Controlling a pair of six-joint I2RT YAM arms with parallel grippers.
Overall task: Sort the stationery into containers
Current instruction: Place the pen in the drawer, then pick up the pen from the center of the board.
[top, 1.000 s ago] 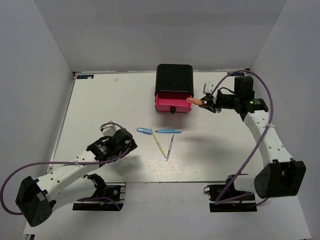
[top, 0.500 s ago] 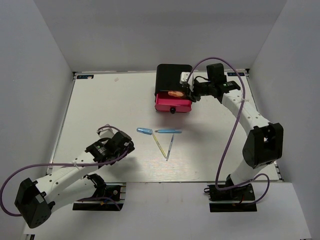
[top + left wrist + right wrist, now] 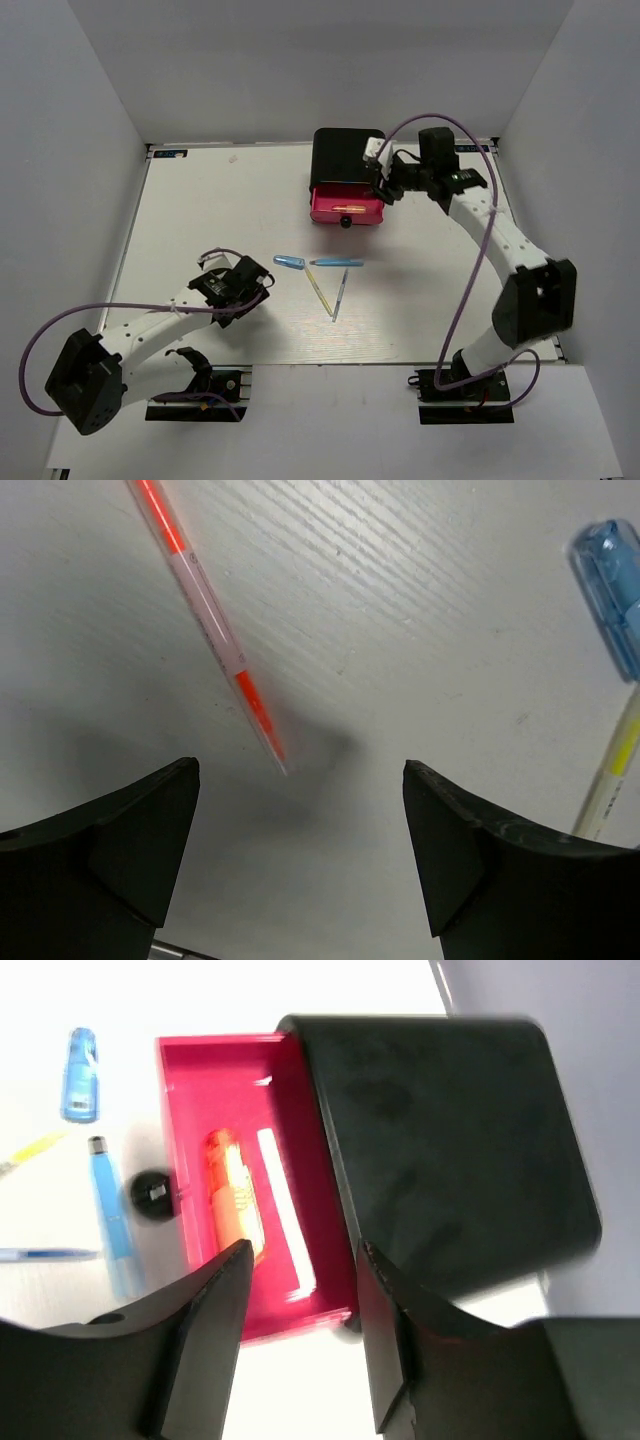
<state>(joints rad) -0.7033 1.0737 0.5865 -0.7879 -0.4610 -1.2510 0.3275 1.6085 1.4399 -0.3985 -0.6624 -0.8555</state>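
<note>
The black cabinet stands at the back with its top pink drawer pulled open. The stubby orange marker lies inside it, also in the right wrist view. My right gripper is open and empty over the drawer's right end. My left gripper is open and empty low over the table, with the thin red-orange stick lying just ahead of its fingertips. Two light blue pens, a yellow stick and a blue-grey stick lie mid-table.
White walls enclose the table on three sides. The drawer's black knob faces the pens. In the left wrist view a light blue pen and the yellow stick lie at the right edge.
My right gripper carried the orange marker over the open drawer and let it go; the marker now lies in the drawer. My left gripper moved down towards the table.
</note>
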